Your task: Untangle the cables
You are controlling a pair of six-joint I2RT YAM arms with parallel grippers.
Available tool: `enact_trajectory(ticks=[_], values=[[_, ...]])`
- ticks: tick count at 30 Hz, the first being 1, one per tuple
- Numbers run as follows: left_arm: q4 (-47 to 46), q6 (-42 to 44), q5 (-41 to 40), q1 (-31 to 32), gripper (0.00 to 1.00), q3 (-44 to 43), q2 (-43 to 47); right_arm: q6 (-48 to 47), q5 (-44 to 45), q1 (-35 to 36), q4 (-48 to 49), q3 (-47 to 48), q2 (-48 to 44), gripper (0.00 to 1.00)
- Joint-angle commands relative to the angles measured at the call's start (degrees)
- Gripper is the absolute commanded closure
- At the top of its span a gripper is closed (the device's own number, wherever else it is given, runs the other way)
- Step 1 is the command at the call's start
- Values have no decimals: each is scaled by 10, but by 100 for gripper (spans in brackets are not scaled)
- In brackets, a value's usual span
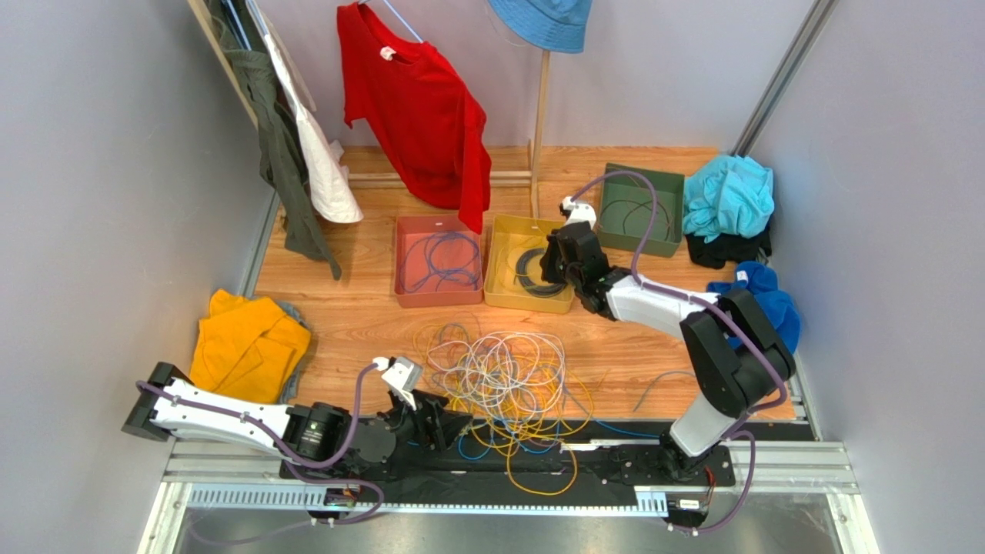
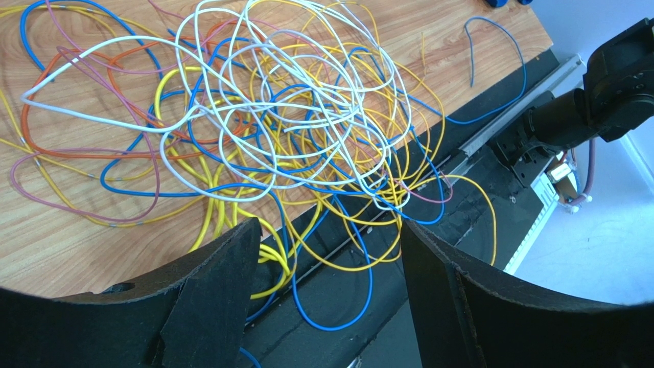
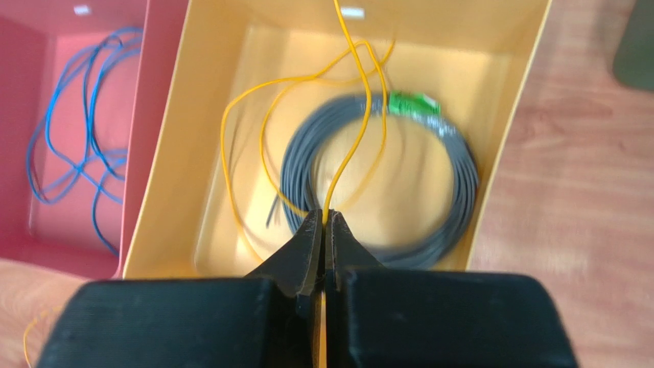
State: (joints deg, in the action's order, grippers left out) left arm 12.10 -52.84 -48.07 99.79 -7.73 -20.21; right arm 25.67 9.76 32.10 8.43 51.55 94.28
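Note:
A tangle of thin cables [image 1: 509,381] in yellow, white, blue and purple lies on the wooden table near the front edge, and it fills the left wrist view [image 2: 269,130]. My left gripper [image 1: 437,418] [image 2: 330,245] stands open at the tangle's near side, over the black base strip, with blue and yellow loops lying between its fingers. My right gripper [image 1: 555,260] [image 3: 325,218] hangs over the yellow bin [image 1: 500,248] [image 3: 176,153], shut on a thin yellow cable [image 3: 361,115] that loops down into the bin.
A grey coiled cable [image 3: 453,184] with a green connector lies in the yellow bin. The red bin [image 1: 407,283] [image 3: 23,123] holds blue cable [image 3: 69,146]. A green bin [image 1: 659,185] stands back right. Clothes hang at the back and lie piled at both table sides.

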Motion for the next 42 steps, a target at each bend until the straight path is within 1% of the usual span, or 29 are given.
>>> enact_trajectory(ticks=[1,2,3,4,5,6,7,8,9,12,15,16,17,19,20,23,24,26,28,31,32,33,35,36,37,38,39,41,42], values=[[-14,7,-3,3,24,-3,-4,3,34,17,27,-9,-68,99],[-10,8,-4,3,24,-7,-4,-2,33,18,16,-7,-80,95],[-8,8,-4,3,24,-9,-5,-8,39,24,9,-2,-86,95],[-8,7,-4,3,24,-11,-5,-12,53,26,2,-2,-93,93],[-3,7,-5,3,24,-14,-6,-18,57,26,-14,0,-108,85],[-1,7,-5,3,24,-15,-6,-19,61,30,-23,1,-116,61],[0,6,-4,3,24,-17,-6,-23,72,32,-32,0,-124,51],[4,6,-5,3,24,-19,-5,-26,80,35,-45,-5,-146,31],[6,5,-6,3,24,-19,-5,-27,86,42,-48,-12,-160,26],[13,5,-10,3,23,-24,-5,-24,105,57,-67,-45,-221,16],[20,10,-17,3,23,-32,-5,-11,119,67,-82,-88,-283,16],[24,11,-19,3,23,-33,-5,-3,111,68,-99,-114,-315,17],[27,11,-22,3,23,-36,-5,5,99,70,-99,-132,-329,20],[37,7,-31,3,23,-40,-4,17,68,87,-101,-160,-364,22],[42,5,-33,3,23,-46,-3,17,59,97,-97,-193,-371,23],[67,-4,-47,3,23,-56,6,29,66,160,-96,-238,-387,24],[75,-6,-53,3,23,-59,9,32,71,189,-95,-247,-389,24],[107,-17,-62,3,23,-70,18,43,94,208,-94,-261,-389,24],[136,-26,-76,3,23,-77,31,49,117,213,-94,-276,-398,24],[164,-27,-87,3,23,-93,45,32,144,211,-90,-259,-418,25],[166,-26,-89,3,23,-97,47,9,148,210,-58,-252,-417,25],[166,-25,-92,3,23,-97,50,-7,145,199,-47,-227,-412,25],[166,-26,-95,3,23,-97,48,-36,135,179,-38,-191,-363,26],[164,-28,-97,3,23,-97,45,-43,116,150,-41,-164,-338,27],[161,-27,-98,3,23,-98,43,-48,109,137,-45,-119,-285,27],[160,-27,-98,3,23,-99,40,-61,101,113,-44,-95,-258,28],[159,-28,-98,3,23,-100,36,-65,88,105,-40,-76,-204,29],[159,-29,-98,3,23,-102,32,-69,76,84,-31,-18,-154,31],[159,-27,-99,3,23,-101,28,-74,72,81,-29,-1,-107,32]])
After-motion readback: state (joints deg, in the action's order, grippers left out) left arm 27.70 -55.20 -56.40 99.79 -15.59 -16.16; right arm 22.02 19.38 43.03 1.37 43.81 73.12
